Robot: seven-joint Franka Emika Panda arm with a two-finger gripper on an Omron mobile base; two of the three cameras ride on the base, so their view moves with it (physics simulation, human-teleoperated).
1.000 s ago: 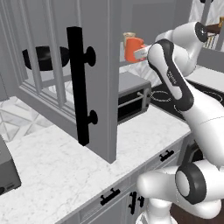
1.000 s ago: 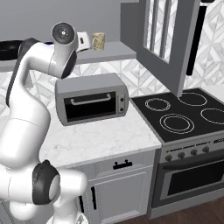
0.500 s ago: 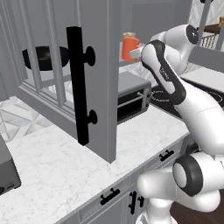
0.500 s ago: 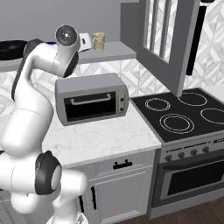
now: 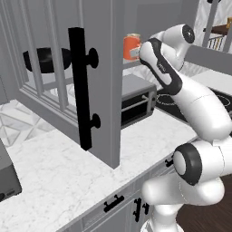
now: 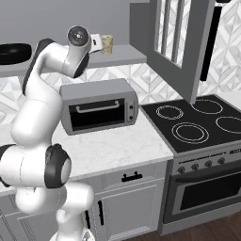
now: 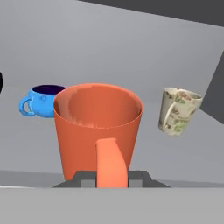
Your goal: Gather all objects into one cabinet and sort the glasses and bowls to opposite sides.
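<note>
Gripping the orange mug [image 7: 98, 131] by its handle, my tool [image 7: 112, 178] is clamped on it, the two dark fingertips [image 7: 85, 179] sitting either side of the handle at the bottom of the hand view. The mug stands upright in front of me, its mouth open to the top. From my left base camera the same mug [image 5: 132, 46] shows just past the edge of the open cabinet door [image 5: 72, 86], up at the level of the cabinet shelf [image 6: 117, 54], with my white arm [image 5: 181, 86] reaching up to it.

Beyond the mug, on the grey shelf, the small blue cup [image 7: 42, 100] sits to one side; it has a little side loop. On the other side is the pale yellowish cup [image 7: 177, 110], patterned and leaning in the hand view; in the right base view it [image 6: 107, 44] stands on the shelf just beside my wrist. The black bowl [image 5: 45, 60] lies on the shelf behind the barred door, well apart from the mug; it [image 6: 14, 52] also shows at the far left of the right base view.

Below the shelf a grey toaster oven [image 6: 100, 106] rests on the marble bench [image 5: 68, 167], next to the black stove top [image 6: 197, 124]. The door's long black bar handle [image 5: 80, 88] hangs upright.
</note>
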